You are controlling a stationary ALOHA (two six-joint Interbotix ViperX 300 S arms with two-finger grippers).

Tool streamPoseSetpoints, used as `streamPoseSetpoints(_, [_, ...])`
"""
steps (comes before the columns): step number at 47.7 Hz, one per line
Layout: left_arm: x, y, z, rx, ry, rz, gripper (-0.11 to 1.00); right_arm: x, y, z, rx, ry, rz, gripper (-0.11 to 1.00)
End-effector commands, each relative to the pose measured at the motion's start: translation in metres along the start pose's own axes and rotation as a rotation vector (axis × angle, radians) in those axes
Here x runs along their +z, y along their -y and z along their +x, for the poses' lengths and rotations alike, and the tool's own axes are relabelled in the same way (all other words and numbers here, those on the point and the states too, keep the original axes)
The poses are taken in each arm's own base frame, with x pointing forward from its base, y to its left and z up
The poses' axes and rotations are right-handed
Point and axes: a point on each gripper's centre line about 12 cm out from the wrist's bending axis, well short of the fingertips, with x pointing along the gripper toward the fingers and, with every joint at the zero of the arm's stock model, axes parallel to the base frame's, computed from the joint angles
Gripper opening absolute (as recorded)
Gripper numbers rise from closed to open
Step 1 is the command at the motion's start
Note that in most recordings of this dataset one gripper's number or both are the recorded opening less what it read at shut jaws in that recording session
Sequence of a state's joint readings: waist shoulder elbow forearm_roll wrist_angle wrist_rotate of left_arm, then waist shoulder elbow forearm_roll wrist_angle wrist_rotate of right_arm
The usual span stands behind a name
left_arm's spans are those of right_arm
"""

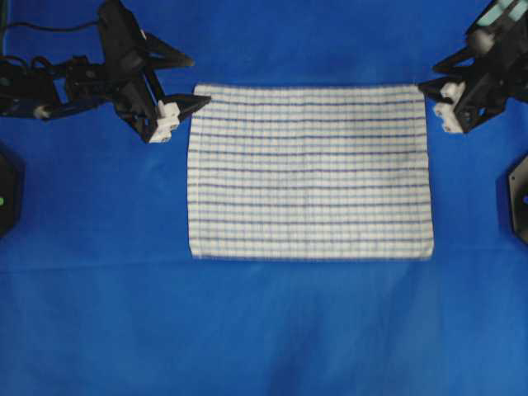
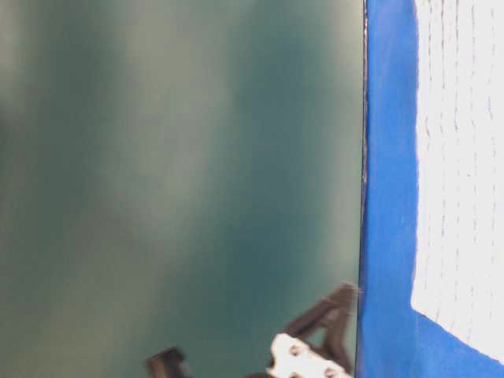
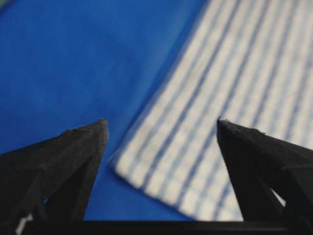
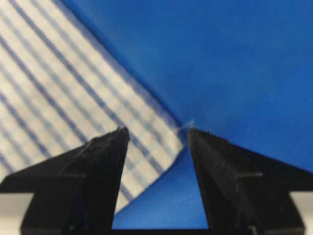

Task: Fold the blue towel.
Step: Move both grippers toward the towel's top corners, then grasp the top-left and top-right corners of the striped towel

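Towel (image 1: pixel 311 172) flat on blue cover (image 1: pixel 264 330); left pincer (image 1: pixel 180 82) & right pincer (image 1: pixel 430 73) both released.

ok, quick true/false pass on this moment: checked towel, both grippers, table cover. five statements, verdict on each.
1. The white rectangular cloth towel with thin blue check stripes lies flat and unfolded. True.
2. The left gripper is clamped on a towel corner. False: in the left wrist view its black fingers stand apart with nothing between them, the corner just ahead.
3. The right gripper is open, beside the towel's top right corner. True.
4. The towel sits on a bare wooden tabletop. False: it lies on a plain solid-blue table covering.
5. Both grippers are at the towel's near, bottom edge in the overhead view. False: both are at its top corners.
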State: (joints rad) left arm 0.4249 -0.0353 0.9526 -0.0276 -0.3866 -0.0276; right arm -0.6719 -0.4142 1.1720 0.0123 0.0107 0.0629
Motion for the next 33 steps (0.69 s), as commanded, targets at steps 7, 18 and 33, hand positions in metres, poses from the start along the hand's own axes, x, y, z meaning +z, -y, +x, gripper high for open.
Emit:
streamPoseSetpoints(7, [-0.015,-0.018,0.021,0.047,-0.041,-0.027,0.86,-0.007,0.010,0.028,-0.030,-0.029,0.027,0.57])
streamPoseSetpoints(18, [-0.032,-0.022,0.043,0.056,-0.067,-0.031,0.86,-0.019,0.015,0.045,-0.043,-0.089,0.035,0.57])
streamPoseSetpoints(33, [-0.047,-0.025,0.053,0.063,-0.141,-0.037,0.67,-0.024,0.016,0.051,-0.047,-0.100,0.034,0.41])
